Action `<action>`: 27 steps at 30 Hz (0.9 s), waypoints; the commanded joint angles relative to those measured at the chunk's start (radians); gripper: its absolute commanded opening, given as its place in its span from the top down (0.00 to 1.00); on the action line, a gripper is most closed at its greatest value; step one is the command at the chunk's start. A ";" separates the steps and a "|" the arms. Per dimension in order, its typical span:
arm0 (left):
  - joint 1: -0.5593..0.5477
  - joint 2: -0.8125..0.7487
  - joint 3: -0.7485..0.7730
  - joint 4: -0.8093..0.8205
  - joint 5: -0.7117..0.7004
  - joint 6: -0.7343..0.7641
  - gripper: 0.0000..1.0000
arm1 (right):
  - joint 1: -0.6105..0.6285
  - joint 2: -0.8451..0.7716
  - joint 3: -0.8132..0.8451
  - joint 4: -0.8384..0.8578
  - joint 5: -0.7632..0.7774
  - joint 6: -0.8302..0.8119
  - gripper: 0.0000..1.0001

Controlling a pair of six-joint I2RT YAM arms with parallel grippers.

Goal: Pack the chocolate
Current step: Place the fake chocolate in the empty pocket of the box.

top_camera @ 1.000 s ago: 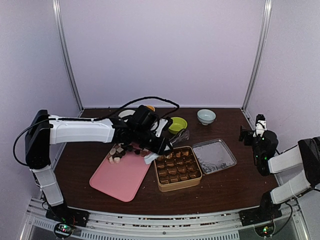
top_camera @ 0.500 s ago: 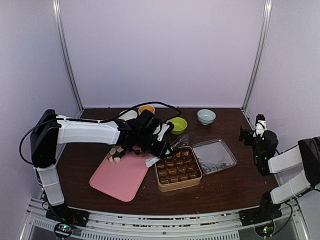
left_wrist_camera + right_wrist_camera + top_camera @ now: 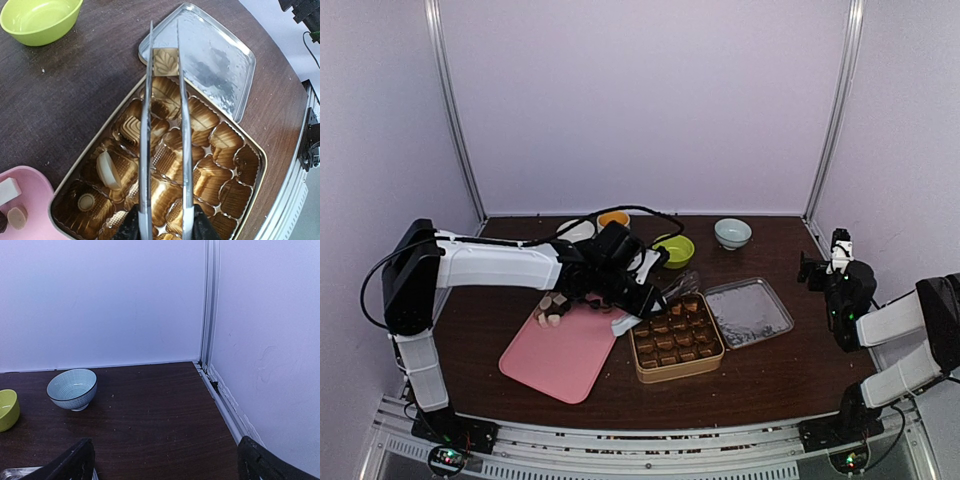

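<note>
Over the open tin (image 3: 250, 165), left end effector (image 3: 164, 226) clenched on metal tongs (image 3: 146, 125), cream chocolate (image 3: 107, 169) just left of the blades, right end effector (image 3: 167, 465) released, idle.

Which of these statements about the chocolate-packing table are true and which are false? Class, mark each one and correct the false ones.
1. The left gripper grips metal tongs over the gold tin. True.
2. The lid is closed on the tin. False: it lies on the table beside the tin, inner side up.
3. On the pink tray lie chocolate pieces. True.
4. The right gripper holds the blue-patterned bowl. False: it is open and empty, apart from the bowl.
5. The tin is completely full. False: many of its cavities are empty.
</note>
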 commanded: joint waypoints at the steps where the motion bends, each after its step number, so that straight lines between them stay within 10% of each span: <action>1: -0.007 0.009 0.032 0.039 0.016 0.015 0.72 | -0.006 0.001 0.010 0.022 0.000 0.002 0.00; 27: -0.017 0.009 0.049 -0.007 -0.022 0.033 0.63 | -0.006 0.001 0.009 0.021 0.000 0.003 0.00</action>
